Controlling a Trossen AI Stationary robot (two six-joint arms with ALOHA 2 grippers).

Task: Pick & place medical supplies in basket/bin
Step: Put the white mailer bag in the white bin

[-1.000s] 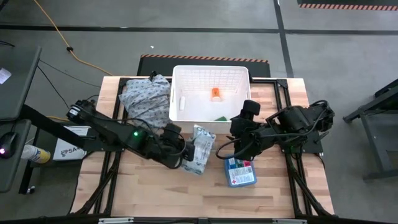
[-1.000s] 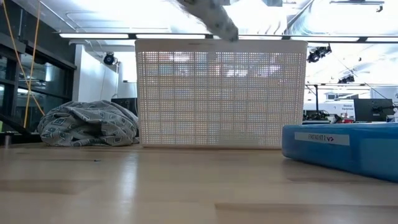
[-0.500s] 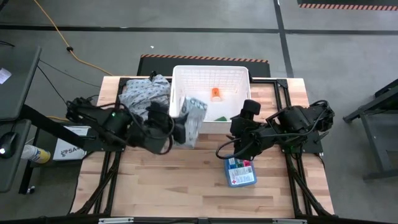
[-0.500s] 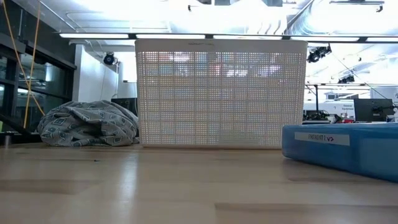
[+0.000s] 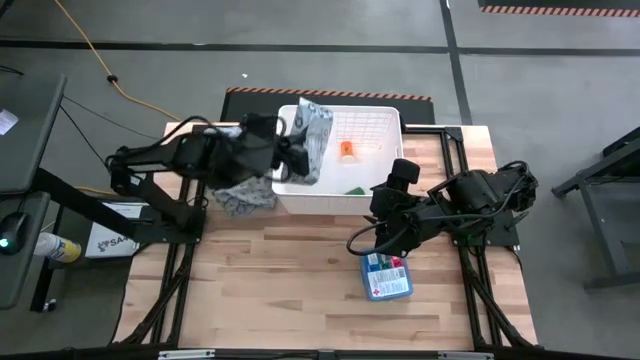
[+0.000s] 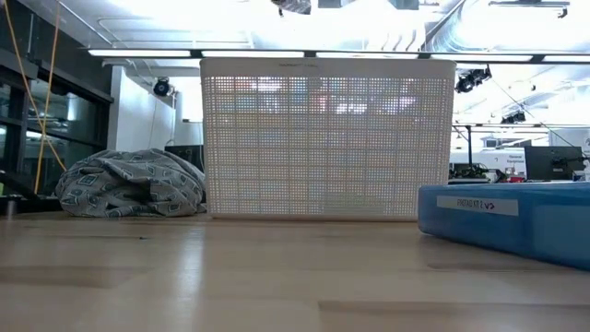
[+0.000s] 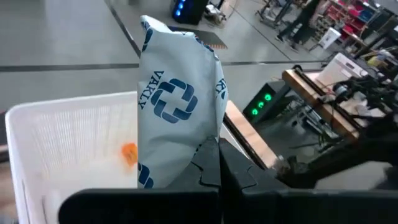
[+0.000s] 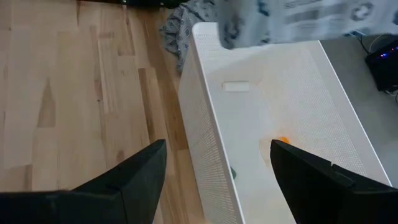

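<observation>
Left end effector [image 5: 292, 152] is clenched on the grey-white wipes pack [image 5: 312, 142], and you can see it held above the left half of the white basket [image 5: 385, 115], in the upper middle of the high view. Your right end effector [image 5: 377, 236] waits with its fingers spread and nothing between them, right of centre over the counter [image 5: 270, 290], just above the blue box [image 5: 386, 277]. Inside the basket lie the orange bottle [image 5: 346, 150], the white tube [image 8: 236, 86] and a green tube [image 5: 355, 189] near the lower wall. You will find the grey patterned cloth [image 6: 131, 184] heaped left of the basket.
</observation>
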